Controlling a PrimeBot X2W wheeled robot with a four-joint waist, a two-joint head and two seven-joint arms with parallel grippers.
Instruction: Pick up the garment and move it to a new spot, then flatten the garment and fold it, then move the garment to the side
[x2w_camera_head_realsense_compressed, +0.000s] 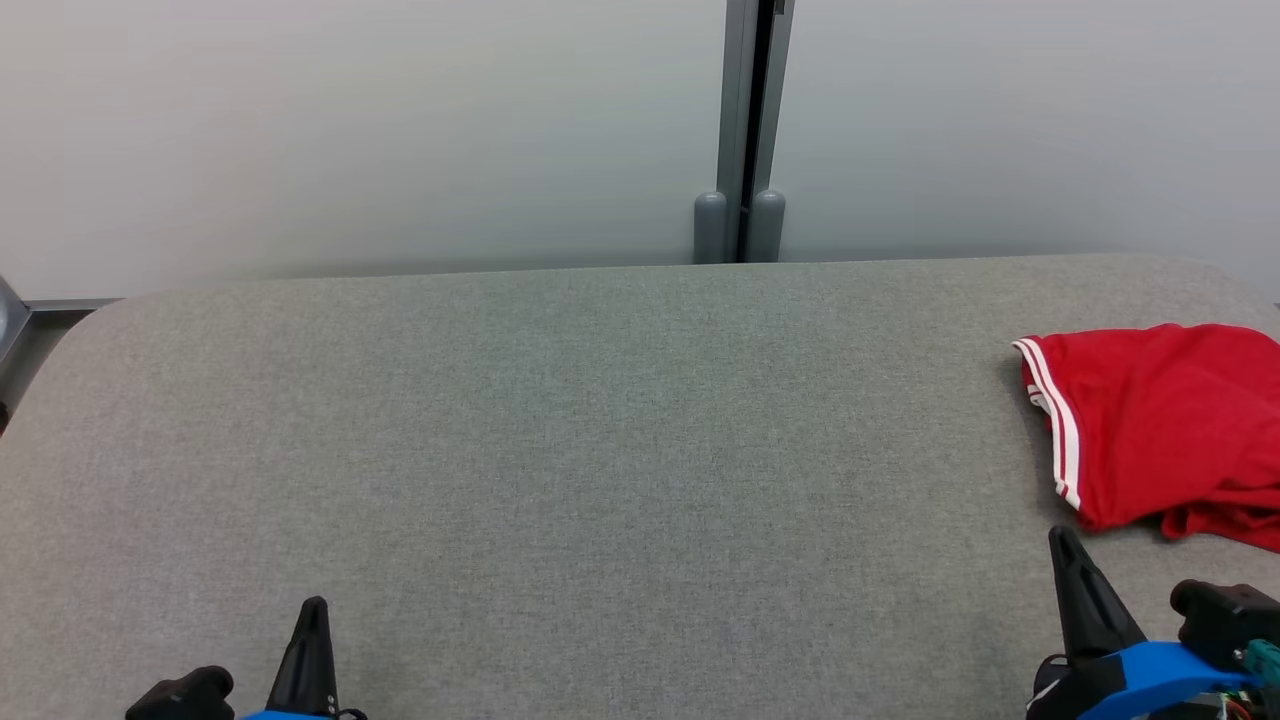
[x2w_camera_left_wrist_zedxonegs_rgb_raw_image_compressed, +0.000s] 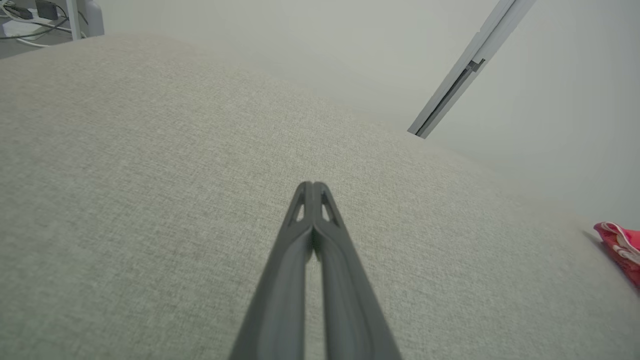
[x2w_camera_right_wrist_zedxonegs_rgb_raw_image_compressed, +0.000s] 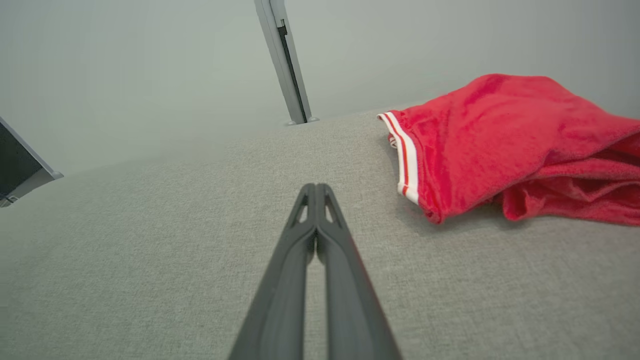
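The garment (x2w_camera_head_realsense_compressed: 1165, 430) is red with a white-striped hem and lies folded at the far right of the grey fabric table (x2w_camera_head_realsense_compressed: 600, 450). It also shows in the right wrist view as the garment (x2w_camera_right_wrist_zedxonegs_rgb_raw_image_compressed: 500, 140) and at the right edge of the left wrist view as the garment (x2w_camera_left_wrist_zedxonegs_rgb_raw_image_compressed: 622, 245). My right gripper (x2w_camera_head_realsense_compressed: 1062, 538) is shut and empty, just in front of the garment's near edge and apart from it; in its own view the right gripper (x2w_camera_right_wrist_zedxonegs_rgb_raw_image_compressed: 316, 187) has fingers pressed together. My left gripper (x2w_camera_head_realsense_compressed: 314, 604) sits at the lower left, shut on nothing, as the left gripper (x2w_camera_left_wrist_zedxonegs_rgb_raw_image_compressed: 312, 185) view confirms.
A pale wall with a grey vertical post (x2w_camera_head_realsense_compressed: 745, 130) stands behind the table's far edge. The table's rounded left corner (x2w_camera_head_realsense_compressed: 90, 310) drops off beside a dark frame part. Cables and equipment (x2w_camera_left_wrist_zedxonegs_rgb_raw_image_compressed: 40, 17) lie beyond the table in the left wrist view.
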